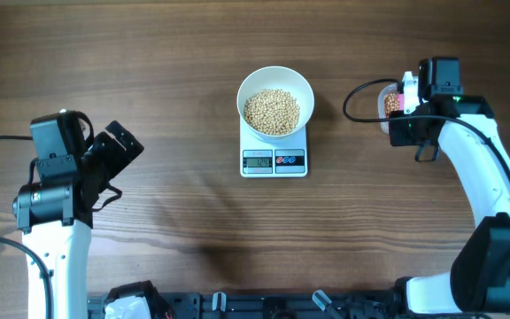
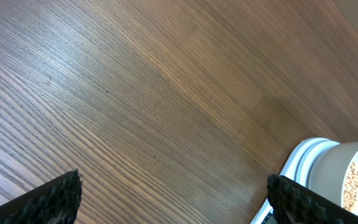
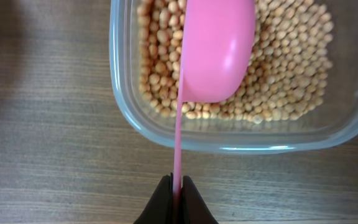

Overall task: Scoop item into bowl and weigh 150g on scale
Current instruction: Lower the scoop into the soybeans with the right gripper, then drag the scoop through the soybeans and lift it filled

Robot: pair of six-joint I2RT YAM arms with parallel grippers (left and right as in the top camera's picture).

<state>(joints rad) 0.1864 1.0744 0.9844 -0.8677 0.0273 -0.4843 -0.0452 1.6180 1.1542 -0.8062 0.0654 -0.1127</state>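
Beans (image 1: 271, 110): found in two lots. Main lot heaped inside white bowl (image 1: 275, 74), covering the bottom, level well below the rim. Second lot (image 3: 291, 74) spread across floor of clear plastic tub (image 3: 229, 142) at right side of counter (image 1: 149, 53).

Bowl: seated on white digital scale (image 1: 274, 161) at centre of counter, covering most of the platform. Front strip with display and dark button panel exposed. Display lit; digits too small to read.

Left fingers (image 2: 51, 198): spread wide, nothing between them, held over bare counter well to the left of the scale. From left wrist camera, bowl and edge of scale seen at lower right, partly behind one finger.

Right fingers (image 3: 166, 200): pressed together on thin handle of pink scoop (image 3: 219, 56). Handle seen edge-on, running straight from the fingertips across near wall of tub. Scoop head positioned over beans inside tub; contact with beans not confirmable. Contents of scoop, if any, not visible.

Tub: from overhead, mostly covered by right wrist, with only part of rim and a patch of beans showing. Well apart from scale and bowl.
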